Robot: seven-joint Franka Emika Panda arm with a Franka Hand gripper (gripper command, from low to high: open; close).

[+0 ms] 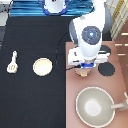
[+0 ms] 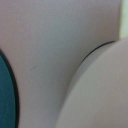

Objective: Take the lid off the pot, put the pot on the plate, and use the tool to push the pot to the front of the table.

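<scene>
My gripper is low over the stove top, right on the pinkish-tan pot, of which only a sliver shows under the hand. The lid cannot be told apart from the pot here. In the wrist view a pale rounded surface fills the lower right of the picture from very close. The cream-tan plate lies on the black table toward the exterior view's left. Further left lies the cream-white spatula tool.
A large grey-green sink basin with a tap is set in the counter toward the exterior view's bottom. A black burner shows just to the right of the hand. The robot's white arm covers the stove's upper part.
</scene>
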